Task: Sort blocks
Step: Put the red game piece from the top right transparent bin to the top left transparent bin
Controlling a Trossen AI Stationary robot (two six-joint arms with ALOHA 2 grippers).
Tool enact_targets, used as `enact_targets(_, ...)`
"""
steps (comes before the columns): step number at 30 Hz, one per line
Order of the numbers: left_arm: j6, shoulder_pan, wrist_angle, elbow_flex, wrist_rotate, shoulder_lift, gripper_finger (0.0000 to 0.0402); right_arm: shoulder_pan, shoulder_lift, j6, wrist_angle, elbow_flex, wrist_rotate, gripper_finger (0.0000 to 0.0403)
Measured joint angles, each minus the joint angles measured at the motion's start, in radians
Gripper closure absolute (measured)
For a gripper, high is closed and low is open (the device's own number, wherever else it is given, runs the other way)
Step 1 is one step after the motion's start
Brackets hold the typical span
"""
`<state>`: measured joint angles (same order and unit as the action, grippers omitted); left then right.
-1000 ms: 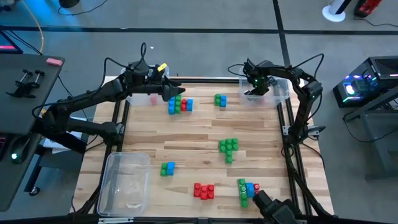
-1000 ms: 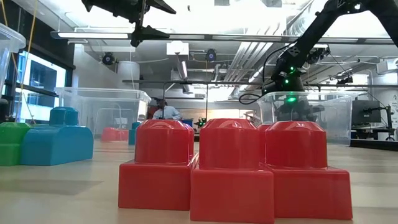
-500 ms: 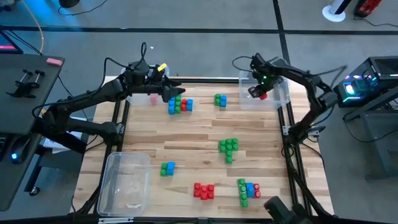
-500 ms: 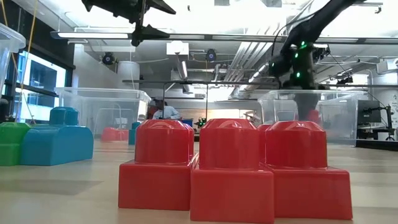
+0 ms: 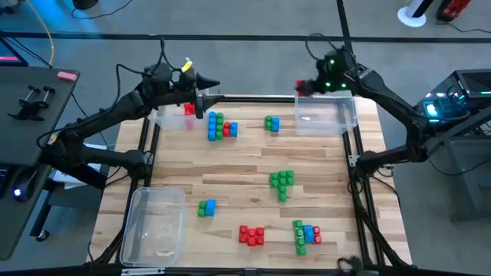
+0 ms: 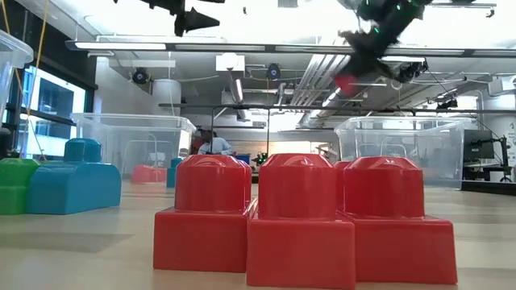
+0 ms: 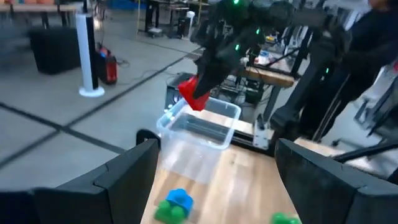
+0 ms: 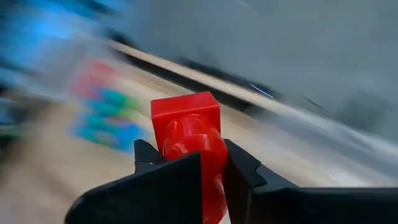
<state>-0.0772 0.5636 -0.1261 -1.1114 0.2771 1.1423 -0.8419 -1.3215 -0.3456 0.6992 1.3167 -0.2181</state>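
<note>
**Red block up in the air**

My right pincer was squeezed tight on one red block. I held it high, over the far right corner of the table, just past the back edge of the clear bin that stood there. From the left arm's camera the block looked like it hung right above that bin's far rim. No other block showed inside that bin.

My left pincer had its fingers wide apart and held nothing. It waited up high at the far left corner, near the other bin, which already had something red in it.

So I was in the carrying step, I think. One red block was picked up, but it was not put down yet.

Lots of blocks were still on the table: a blue, green and red bunch at the back, a small green and blue pair, a green bunch in the middle, a green and blue pair, a red bunch and a mixed bunch at the front. A third bin sat at the front left.

Next I would need to swing the block to the middle and hand it over to my open left pincer.
</note>
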Motion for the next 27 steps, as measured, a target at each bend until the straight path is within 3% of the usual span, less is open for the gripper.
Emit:
enact_targets(3, 0.045, -0.011, 0.013, 0.001, 0.000, 0.024, 0.0092, 0.113, -0.005, -0.020, -0.223, 0.000, -0.102, 0.0403)
enact_targets(8, -0.022, -0.036, 0.040, 0.002, 0.014, 0.087, 0.0092, 0.292, -0.038, -0.023, -0.546, 0.000, -0.116, 0.0403)
enact_targets(11, -0.099, -0.052, 0.138, 0.004, 0.132, 0.118, 0.0092, 0.351, -0.052, -0.049, -0.657, 0.000, -0.116, 0.0403)
enact_targets(14, -0.148, -0.066, 0.280, 0.001, 0.227, 0.120, 0.0092, 0.390, -0.055, -0.076, -0.723, 0.000, -0.122, 0.0403)
enact_targets(27, -0.165, -0.127, 0.339, 0.002, 0.207, 0.146, 0.0092, 0.485, -0.118, -0.057, -0.831, 0.000, -0.133, 0.0403)
